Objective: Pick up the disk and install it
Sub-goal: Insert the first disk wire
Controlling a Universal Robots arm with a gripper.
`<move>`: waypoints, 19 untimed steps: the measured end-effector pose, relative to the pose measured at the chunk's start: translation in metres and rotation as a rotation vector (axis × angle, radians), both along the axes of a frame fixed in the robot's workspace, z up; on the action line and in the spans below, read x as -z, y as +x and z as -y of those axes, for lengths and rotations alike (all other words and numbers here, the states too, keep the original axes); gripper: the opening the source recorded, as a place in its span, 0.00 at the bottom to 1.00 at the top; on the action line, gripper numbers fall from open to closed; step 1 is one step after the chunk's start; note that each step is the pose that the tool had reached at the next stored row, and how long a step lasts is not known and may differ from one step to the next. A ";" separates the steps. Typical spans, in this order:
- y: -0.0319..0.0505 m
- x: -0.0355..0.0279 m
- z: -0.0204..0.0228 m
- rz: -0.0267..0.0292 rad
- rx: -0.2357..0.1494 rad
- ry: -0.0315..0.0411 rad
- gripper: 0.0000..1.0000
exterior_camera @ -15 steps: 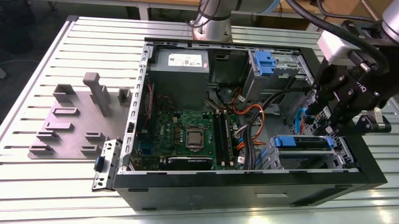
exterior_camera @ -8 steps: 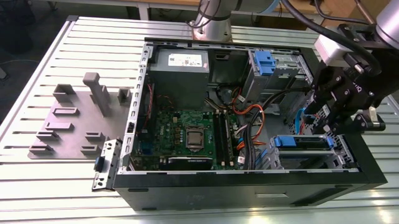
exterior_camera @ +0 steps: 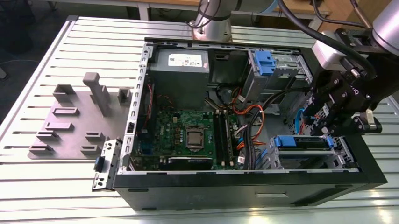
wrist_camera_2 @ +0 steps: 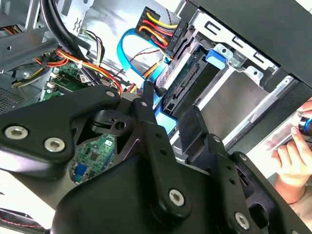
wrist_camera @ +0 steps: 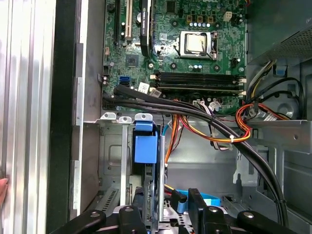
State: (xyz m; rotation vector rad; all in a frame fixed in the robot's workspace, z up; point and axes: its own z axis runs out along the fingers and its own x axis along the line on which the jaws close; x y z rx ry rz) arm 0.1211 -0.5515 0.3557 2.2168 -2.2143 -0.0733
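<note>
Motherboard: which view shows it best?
The exterior view: nearly the whole green motherboard shows, with cables crossing one edge. The first wrist view is closer, around the CPU socket, but crops the board. The second wrist view catches green slivers behind cables.

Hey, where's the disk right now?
On the exterior view's right, the disk sits in the metal drive cage at the computer case's near corner, right beside the gripper.
</note>
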 end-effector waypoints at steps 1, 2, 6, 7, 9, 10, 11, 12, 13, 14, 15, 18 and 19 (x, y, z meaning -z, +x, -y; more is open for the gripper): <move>0.0000 0.0000 0.0000 0.0000 0.000 0.0001 0.48; 0.0000 0.0000 0.0000 0.0000 0.000 0.0000 0.48; 0.0000 0.0001 0.0000 0.0000 0.000 0.0000 0.40; 0.0000 0.0000 0.0000 0.0000 0.000 0.0000 0.40; 0.0000 0.0000 0.0000 0.0000 0.000 0.0000 0.28; 0.0000 0.0001 0.0000 0.0000 0.000 0.0000 0.22; 0.0000 0.0001 0.0000 0.0000 0.000 0.0000 0.22; 0.0000 0.0000 0.0000 0.0000 0.000 -0.0001 0.16; 0.0000 0.0001 0.0000 0.0000 0.000 0.0000 0.16; 0.0000 0.0000 0.0000 0.0000 0.000 -0.0001 0.16; 0.0000 0.0001 0.0000 0.0000 0.000 -0.0001 0.16; 0.0000 0.0004 0.0000 0.0000 0.000 -0.0011 0.16; 0.0000 0.0018 0.0000 0.0000 0.000 -0.0011 0.16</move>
